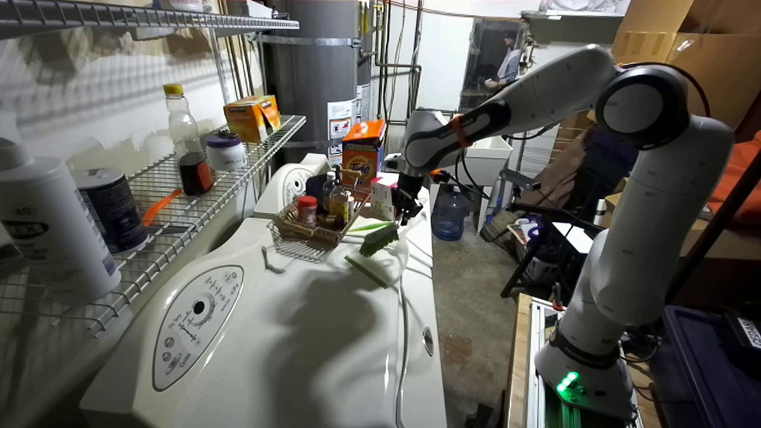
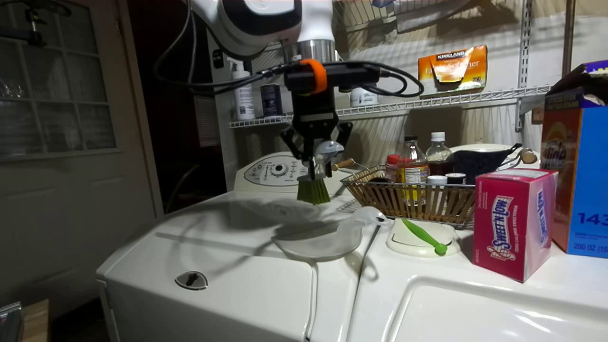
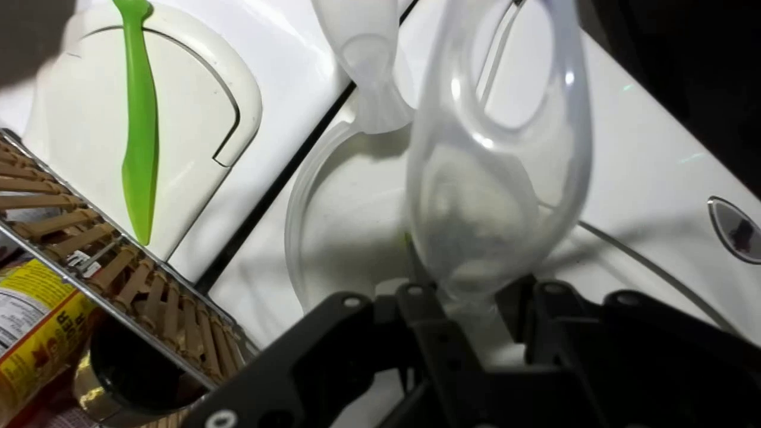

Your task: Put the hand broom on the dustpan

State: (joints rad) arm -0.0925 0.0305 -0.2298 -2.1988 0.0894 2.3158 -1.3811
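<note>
The hand broom has a clear plastic handle and green bristles. Its bristles [image 2: 313, 191] hang downward in an exterior view, and its brush head [image 1: 379, 239] also shows there from another side. In the wrist view its clear looped handle [image 3: 499, 160] rises toward the camera. My gripper [image 2: 319, 170] is shut on the hand broom near the base of the handle; the jaws [image 3: 467, 291] stand on both sides of it. The dustpan [image 2: 327, 244] is a translucent pan with a green front lip [image 1: 365, 271], lying on the white machine top. The broom is above the dustpan, apart from it.
A wicker basket [image 2: 408, 202] of bottles stands behind the dustpan. A green spatula-like tool [image 3: 141, 137] lies beside it. A pink Sweet'N Low box [image 2: 513, 225] and a Tide box [image 1: 362, 157] stand near. A wire shelf [image 1: 196, 208] with bottles runs along the wall.
</note>
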